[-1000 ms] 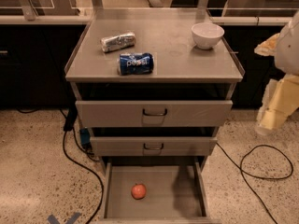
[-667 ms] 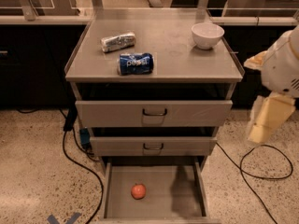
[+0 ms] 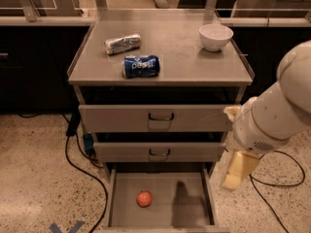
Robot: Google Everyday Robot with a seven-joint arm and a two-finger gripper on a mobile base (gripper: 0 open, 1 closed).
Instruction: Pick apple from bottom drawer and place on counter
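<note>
The apple (image 3: 144,198) is small and red-orange. It lies left of the middle on the flat grey floor of the bottom drawer (image 3: 189,208), which is pulled open. The counter (image 3: 180,50) is the grey-beige cabinet top above. My gripper (image 3: 237,171) hangs cream-coloured below the white arm (image 3: 279,110), to the right of the cabinet. It is just outside the open drawer's right wall, above and to the right of the apple and apart from it. It holds nothing that I can see. Its shadow falls on the drawer floor right of the apple.
On the counter lie a blue soda can (image 3: 141,66) on its side, a silver wrapped packet (image 3: 122,43) and a white bowl (image 3: 215,36) at the back right. The two upper drawers (image 3: 160,118) are shut. Black cables (image 3: 80,171) trail on the speckled floor on both sides.
My arm has swung left and down, from beside the counter's right edge to just right of the open bottom drawer. The apple and the counter items have not moved.
</note>
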